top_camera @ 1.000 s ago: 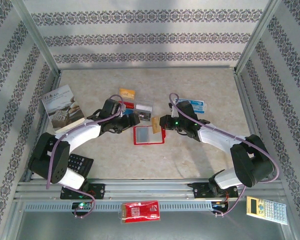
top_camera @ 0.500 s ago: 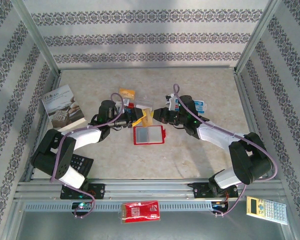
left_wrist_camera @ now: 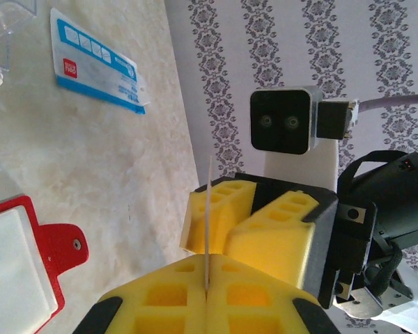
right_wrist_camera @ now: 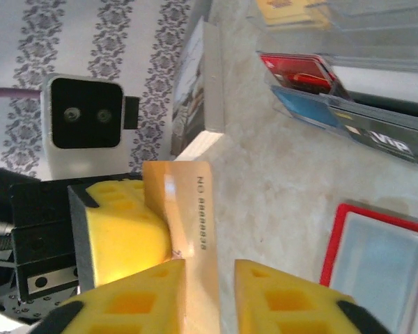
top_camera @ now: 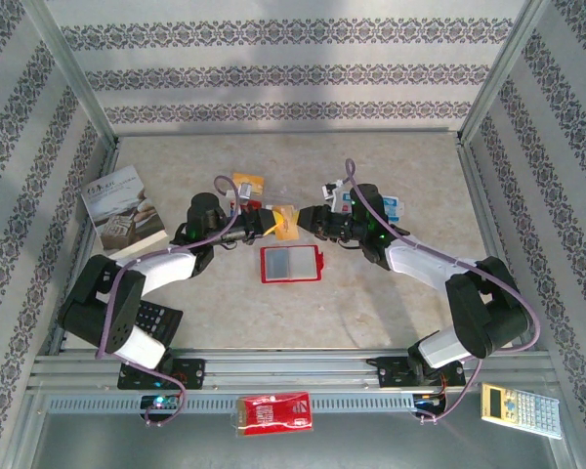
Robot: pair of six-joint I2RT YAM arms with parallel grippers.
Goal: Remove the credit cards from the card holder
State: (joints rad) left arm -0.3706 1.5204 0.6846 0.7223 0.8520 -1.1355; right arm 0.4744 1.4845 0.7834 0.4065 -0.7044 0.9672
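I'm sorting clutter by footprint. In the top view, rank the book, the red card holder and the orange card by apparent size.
Largest: book.
Then: red card holder.
Smallest: orange card, clearly.

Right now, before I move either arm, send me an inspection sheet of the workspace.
Surface: beige marbled table, nothing spilled.
Job's things: card holder lies open on the table; orange card is held off the table between the claws.
Clutter: booklet at left, dark calculator front-left, red packet and pale calculator on the front ledge, blue-and-white card, clear card cases.
Claws: left claw shut on the orange card; right claw open around it.
Cables: purple cable along each arm.
Surroundings: patterned walls, metal frame.
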